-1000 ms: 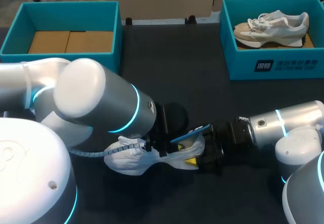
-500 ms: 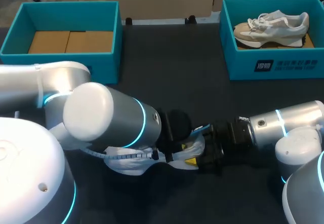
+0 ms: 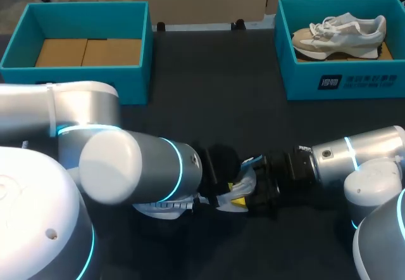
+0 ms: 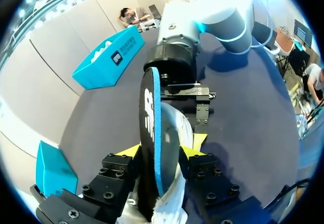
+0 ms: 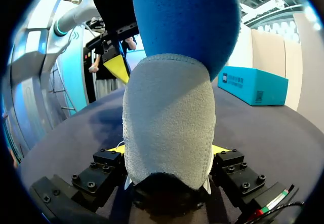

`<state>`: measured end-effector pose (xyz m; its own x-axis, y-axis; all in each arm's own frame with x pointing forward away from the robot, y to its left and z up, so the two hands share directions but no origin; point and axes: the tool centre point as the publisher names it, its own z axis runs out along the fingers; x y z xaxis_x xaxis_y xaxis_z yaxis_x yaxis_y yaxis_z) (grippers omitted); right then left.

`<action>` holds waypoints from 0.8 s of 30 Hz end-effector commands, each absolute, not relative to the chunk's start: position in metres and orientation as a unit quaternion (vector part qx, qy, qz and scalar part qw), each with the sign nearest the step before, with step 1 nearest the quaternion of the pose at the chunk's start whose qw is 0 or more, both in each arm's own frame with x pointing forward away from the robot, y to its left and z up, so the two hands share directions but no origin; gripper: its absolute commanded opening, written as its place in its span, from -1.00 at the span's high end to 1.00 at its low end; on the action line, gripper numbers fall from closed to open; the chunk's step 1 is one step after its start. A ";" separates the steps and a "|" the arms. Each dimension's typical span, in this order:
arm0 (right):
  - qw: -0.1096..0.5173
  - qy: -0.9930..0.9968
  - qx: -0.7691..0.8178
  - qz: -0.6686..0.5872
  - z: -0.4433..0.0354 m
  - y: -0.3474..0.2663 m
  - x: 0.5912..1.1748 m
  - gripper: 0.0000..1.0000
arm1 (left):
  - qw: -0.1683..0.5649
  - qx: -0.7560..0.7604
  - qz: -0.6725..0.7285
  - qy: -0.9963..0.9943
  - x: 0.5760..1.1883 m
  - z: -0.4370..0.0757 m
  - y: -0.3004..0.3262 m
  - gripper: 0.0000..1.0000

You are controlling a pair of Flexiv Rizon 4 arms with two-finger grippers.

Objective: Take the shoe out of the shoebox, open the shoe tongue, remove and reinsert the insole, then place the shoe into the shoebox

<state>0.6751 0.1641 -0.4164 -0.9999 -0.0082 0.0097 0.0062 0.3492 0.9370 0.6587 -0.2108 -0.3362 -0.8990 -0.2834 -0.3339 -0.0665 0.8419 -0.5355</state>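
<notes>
Blue foam insole (image 4: 152, 133) stands on edge, between the left tool's part-open fingers. Its length runs rightward along the white mesh sneaker (image 5: 169, 117), which lies on the near black counter (image 3: 209, 102). The right tool (image 5: 167, 152) clamps the sneaker's grey heel, so any slide likely follows that left-right line.

Head cam sits high behind the robot, looking down over the whole tabletop (image 3: 215, 90). Both wrist cams are jammed right up close. The left one looks along the insole (image 4: 150, 133) toward the right arm (image 4: 217, 11); the right one stares at the shoe (image 5: 169, 122) toward the left arm (image 5: 66, 21). All three share that shoe, seen from opposite ends.
</notes>
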 end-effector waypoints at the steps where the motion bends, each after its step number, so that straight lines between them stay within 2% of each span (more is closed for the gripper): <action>1: 0.006 -0.823 0.000 -0.569 -0.418 0.165 0.673 1.00 | 0.211 -0.098 -0.266 0.935 0.660 -0.339 -0.214 0.07; 8: 0.006 -0.823 0.000 -0.569 -0.418 0.165 0.673 1.00 | 0.229 -0.104 -0.262 0.932 0.665 -0.346 -0.217 0.19; 11: 0.006 -0.823 0.000 -0.569 -0.418 0.165 0.673 1.00 | 0.228 -0.105 -0.259 0.933 0.666 -0.349 -0.215 0.32; 12: 0.006 -0.823 0.000 -0.569 -0.418 0.165 0.673 1.00 | 0.228 -0.106 -0.259 0.933 0.666 -0.350 -0.214 0.47; 14: 0.006 -0.823 0.000 -0.569 -0.418 0.165 0.673 1.00 | 0.227 -0.108 -0.261 0.932 0.666 -0.350 -0.213 0.92; 15: 0.006 -0.823 0.000 -0.569 -0.418 0.165 0.673 1.00 | 0.227 -0.108 -0.262 0.932 0.667 -0.349 -0.212 1.00; 19: 0.006 -0.823 0.000 -0.569 -0.418 0.165 0.673 1.00 | 0.222 -0.114 -0.267 0.931 0.671 -0.345 -0.214 1.00; 24: 0.006 -0.823 0.000 -0.569 -0.418 0.165 0.673 1.00 | 0.179 -0.119 -0.278 0.936 0.673 -0.330 -0.218 1.00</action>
<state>0.6751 0.1641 -0.4163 -0.9999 -0.0082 0.0097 0.0062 0.3492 0.9370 0.6654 -0.2204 -0.3390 -0.8849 -0.3449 -0.3131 -0.1167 0.8148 -0.5678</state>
